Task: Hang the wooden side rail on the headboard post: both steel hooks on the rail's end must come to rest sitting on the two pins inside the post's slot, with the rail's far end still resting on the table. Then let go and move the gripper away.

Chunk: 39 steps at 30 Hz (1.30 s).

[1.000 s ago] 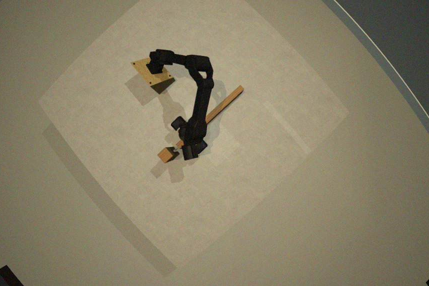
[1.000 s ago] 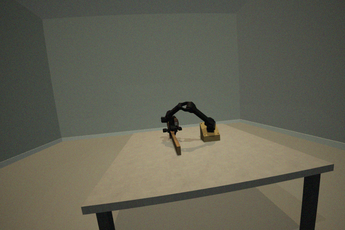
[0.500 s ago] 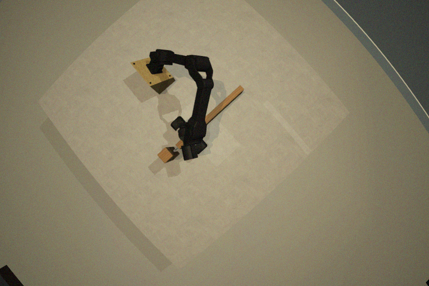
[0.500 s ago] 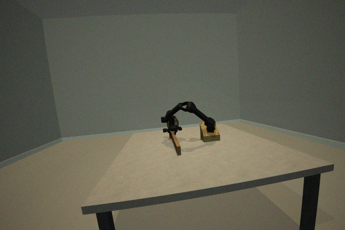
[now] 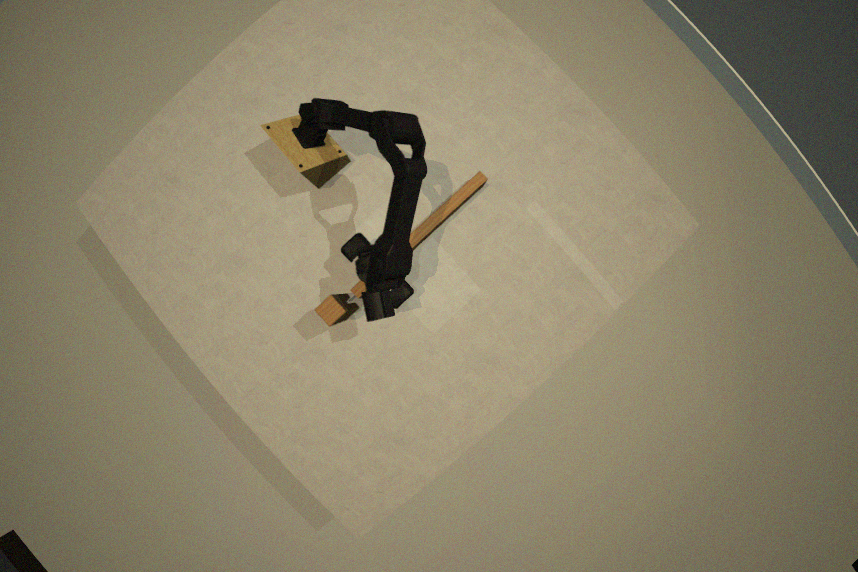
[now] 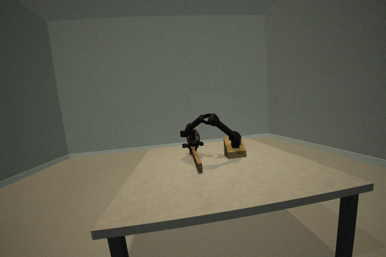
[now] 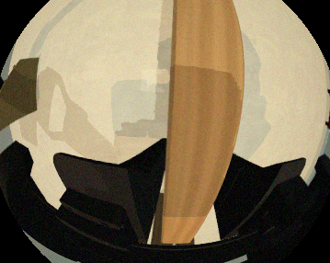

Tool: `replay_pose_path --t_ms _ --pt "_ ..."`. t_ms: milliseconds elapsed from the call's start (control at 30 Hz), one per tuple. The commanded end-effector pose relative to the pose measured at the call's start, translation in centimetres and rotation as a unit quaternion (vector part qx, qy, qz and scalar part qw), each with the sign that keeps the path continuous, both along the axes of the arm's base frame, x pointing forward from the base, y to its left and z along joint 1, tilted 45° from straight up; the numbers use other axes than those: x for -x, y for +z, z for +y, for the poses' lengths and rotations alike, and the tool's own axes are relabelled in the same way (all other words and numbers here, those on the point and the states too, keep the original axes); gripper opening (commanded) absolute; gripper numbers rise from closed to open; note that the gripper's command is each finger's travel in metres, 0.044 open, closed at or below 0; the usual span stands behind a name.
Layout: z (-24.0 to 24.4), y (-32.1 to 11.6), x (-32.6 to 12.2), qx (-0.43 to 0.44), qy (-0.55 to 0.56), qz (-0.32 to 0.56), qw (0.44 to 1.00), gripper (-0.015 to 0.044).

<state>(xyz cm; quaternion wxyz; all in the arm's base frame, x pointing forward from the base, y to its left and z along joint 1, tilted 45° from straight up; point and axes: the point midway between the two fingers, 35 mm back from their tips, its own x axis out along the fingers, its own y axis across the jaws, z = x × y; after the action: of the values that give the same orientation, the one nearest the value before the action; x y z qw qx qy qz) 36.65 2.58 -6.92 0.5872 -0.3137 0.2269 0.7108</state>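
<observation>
The long wooden rail [image 5: 451, 205] [image 6: 196, 159] [image 7: 206, 92] runs from under the arm to its far end, which appears to rest on the table. My gripper [image 5: 379, 268] [image 6: 193, 146] [image 7: 184, 143] is shut on the rail near its hook end. The headboard post [image 5: 330, 310] stands just beyond that end; in the exterior view it is mostly hidden behind the gripper. A small grey piece of metal [image 5: 351, 297] shows between the rail's end and the post's dark slot side. I cannot tell whether both hooks sit on the pins; the pins are hidden.
The arm's base stands on a yellow wooden block [image 5: 285, 138] [image 6: 235, 154] to one side of the rail. The arm [image 5: 403, 209] [image 6: 222, 128] arches over the table [image 5: 484, 377] [image 6: 244, 188] and covers part of the rail from above.
</observation>
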Motion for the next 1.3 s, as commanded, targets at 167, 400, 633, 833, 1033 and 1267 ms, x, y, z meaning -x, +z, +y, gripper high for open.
replay_pose_path --t_ms 167,400,633,833,1033,1267 --pt "-0.54 0.08 -0.32 0.003 -0.002 -0.006 1.000 0.0000" --pt "-0.64 0.05 -0.27 0.003 -0.002 -0.006 1.000 0.0000" --pt "-0.63 -0.05 -0.30 0.003 -0.002 -0.006 1.000 0.0000" --pt "-0.64 -0.11 -0.37 0.003 -0.002 -0.006 1.000 0.0000" --pt "-0.72 -0.11 -0.39 0.003 -0.002 -0.006 1.000 0.0000" --pt "-0.83 -0.12 -0.33 0.003 -0.002 -0.006 1.000 0.0000"
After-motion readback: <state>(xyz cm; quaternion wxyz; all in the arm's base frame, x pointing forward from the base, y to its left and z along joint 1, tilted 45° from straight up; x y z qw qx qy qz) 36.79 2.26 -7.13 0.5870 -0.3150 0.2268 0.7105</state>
